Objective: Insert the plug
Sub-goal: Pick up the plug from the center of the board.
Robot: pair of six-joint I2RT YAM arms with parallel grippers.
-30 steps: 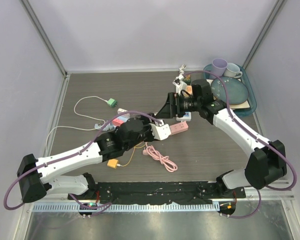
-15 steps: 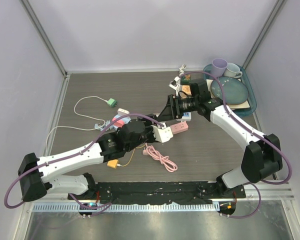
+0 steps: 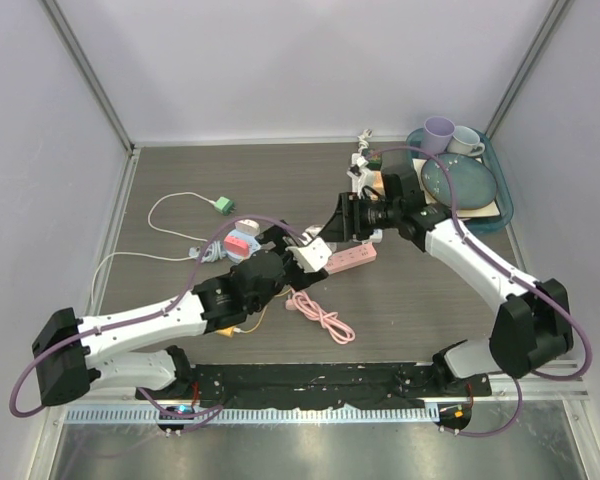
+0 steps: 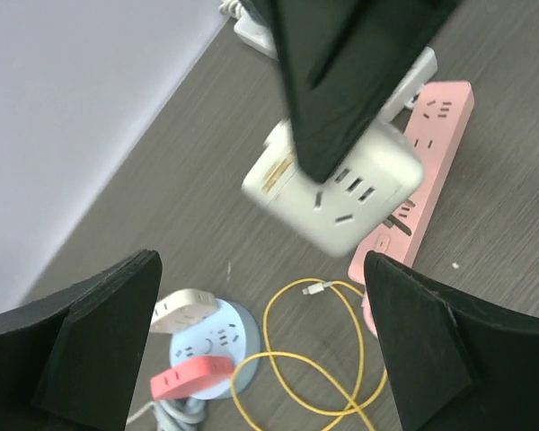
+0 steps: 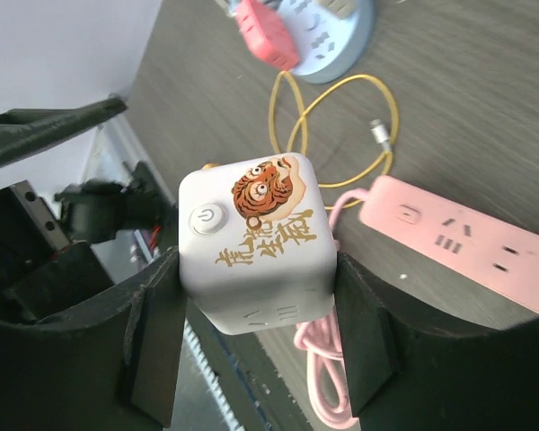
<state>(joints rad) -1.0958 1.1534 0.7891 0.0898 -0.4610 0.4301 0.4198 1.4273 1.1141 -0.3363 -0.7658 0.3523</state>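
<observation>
The right tool point(image 5: 256, 296) holds the white cube plug point(image 5: 254, 251) by two opposite sides. Its fingers press flat on the faces, and the top face with the tiger drawing and the power button stays free between them. The left tool point(image 4: 269, 355) stands wide open and holds nothing. Its two fingers are well apart, on either side of the cube but not touching it.

The cube hangs in the air, a little tilted, above the end of the pink power strip point(image 4: 431, 153), which lies flat on the surface point(image 3: 180, 170). In the left wrist view something like pins shows under the cube, pointing toward the strip. It is blurred, but they are still well above the strip and do not touch a socket.

To do this step well, I think the right tool should hold the cube still in the air while the open left tool closes on it, and then let go. The strip is light and could slide or tip under a later push, so the freed right tool could press on it. The yellow cable point(image 4: 341, 314) lies near that end and should stay out from under the strip.
</observation>
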